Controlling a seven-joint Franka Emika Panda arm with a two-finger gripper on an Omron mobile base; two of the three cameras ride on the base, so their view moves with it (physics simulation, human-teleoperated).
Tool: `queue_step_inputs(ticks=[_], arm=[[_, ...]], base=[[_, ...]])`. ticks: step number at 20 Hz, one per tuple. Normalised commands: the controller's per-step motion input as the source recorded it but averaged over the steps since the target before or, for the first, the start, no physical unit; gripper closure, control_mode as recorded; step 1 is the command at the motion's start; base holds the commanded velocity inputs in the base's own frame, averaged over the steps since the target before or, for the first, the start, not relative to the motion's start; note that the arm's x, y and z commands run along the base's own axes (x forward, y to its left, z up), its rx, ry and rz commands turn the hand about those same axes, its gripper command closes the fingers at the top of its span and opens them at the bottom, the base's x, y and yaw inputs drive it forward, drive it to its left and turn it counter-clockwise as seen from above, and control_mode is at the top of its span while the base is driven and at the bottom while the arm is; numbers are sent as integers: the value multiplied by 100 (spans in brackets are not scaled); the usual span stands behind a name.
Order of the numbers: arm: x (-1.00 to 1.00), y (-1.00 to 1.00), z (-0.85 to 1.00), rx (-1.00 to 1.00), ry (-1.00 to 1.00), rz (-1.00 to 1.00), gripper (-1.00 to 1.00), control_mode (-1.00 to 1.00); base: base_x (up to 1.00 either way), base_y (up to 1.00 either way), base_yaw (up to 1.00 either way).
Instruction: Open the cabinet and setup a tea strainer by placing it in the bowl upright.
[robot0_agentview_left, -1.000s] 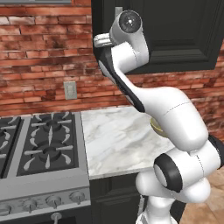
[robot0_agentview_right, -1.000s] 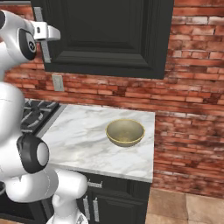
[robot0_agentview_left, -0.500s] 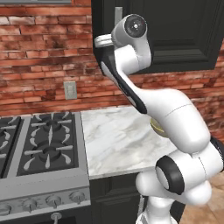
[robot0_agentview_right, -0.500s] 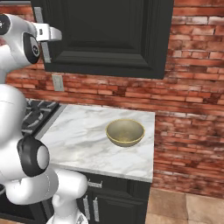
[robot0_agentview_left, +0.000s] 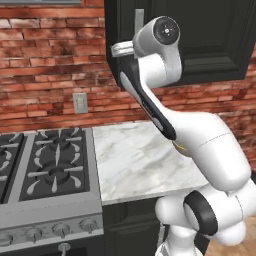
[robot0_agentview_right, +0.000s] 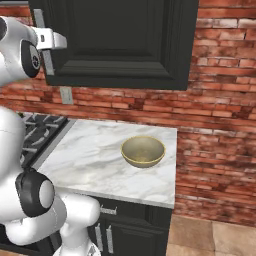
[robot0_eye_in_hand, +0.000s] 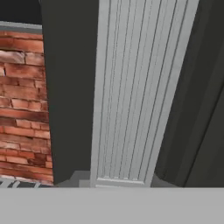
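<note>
Gripper (robot0_agentview_right: 50, 42) is clamped on the cabinet handle (robot0_eye_in_hand: 135, 92), door slightly ajar.

Down below is the marble counter (robot0_agentview_right: 90, 160). The olive-gold bowl (robot0_agentview_right: 143, 151) sits empty toward its right edge, closer to the brick wall (robot0_agentview_right: 220, 100) than the front edge, and the stove (robot0_agentview_left: 45, 165) butts against its left edge. Up above, the jaws are closed around the silver bar on the left edge of the black cabinet (robot0_agentview_right: 120, 40). The bar runs right up the middle of the hand view.

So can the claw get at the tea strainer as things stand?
Probably not yet. The cabinet door looks only slightly ajar, and no strainer shows on the counter beside the bowl. The claw is at the silver bar handle, apparently closed around it, so the door must swing open further first.
</note>
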Motion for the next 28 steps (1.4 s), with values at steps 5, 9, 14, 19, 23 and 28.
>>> queue_step_inputs(ticks=[5, 9, 14, 19, 23, 28], arm=[[-100, -34, 10, 4, -11, 7, 100, -100], [-100, -70, 3, 16, -1, 16, 100, -100], [-100, -93, 0, 22, 0, 23, 100, -100], [-100, -97, 11, 25, 0, 27, 100, -100], [-100, -63, 40, 18, 0, 34, 100, -100], [-79, -72, 16, 9, 9, 28, 100, -100]], base=[[0, 0, 0], [0, 0, 0], [0, 0, 0], [0, 0, 0], [0, 0, 0], [0, 0, 0]])
